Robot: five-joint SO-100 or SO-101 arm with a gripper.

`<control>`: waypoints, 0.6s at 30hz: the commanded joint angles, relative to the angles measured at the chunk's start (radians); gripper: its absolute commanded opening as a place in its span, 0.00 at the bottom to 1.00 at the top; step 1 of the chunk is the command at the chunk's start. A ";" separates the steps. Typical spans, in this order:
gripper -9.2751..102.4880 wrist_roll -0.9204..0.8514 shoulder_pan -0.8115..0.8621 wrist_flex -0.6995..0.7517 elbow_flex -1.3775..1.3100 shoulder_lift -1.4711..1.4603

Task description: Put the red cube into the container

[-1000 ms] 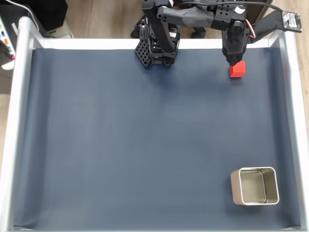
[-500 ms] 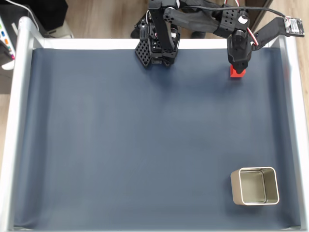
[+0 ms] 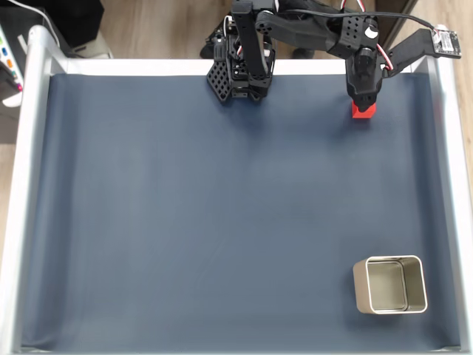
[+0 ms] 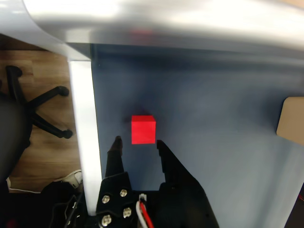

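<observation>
The red cube (image 3: 363, 112) lies on the dark blue mat near the tray's far right corner in the fixed view. My gripper (image 3: 362, 102) hangs right over it and hides its upper part. In the wrist view the red cube (image 4: 143, 129) sits just beyond my open gripper (image 4: 137, 142), in line with the gap between the two black fingertips (image 4: 116, 142). Nothing is held. The container (image 3: 358, 285), a square silver-beige tin, stands open and empty at the near right of the mat, far from the cube.
Silver rails (image 3: 29, 185) frame the mat on all sides; the right rail (image 3: 452, 148) and back rail run close to the cube. The arm's base (image 3: 240, 74) stands at the back middle. A pale beige shape (image 4: 292, 116) shows at the wrist view's right edge.
The gripper has shifted slightly right and come down over the red cube, covering part of it. The cube and the tin have stayed in place.
</observation>
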 commanded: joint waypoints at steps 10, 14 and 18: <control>0.30 0.034 0.006 -0.083 -0.002 -0.061; 0.29 0.044 0.005 -0.097 -0.003 -0.077; 0.27 0.049 0.008 -0.112 -0.003 -0.091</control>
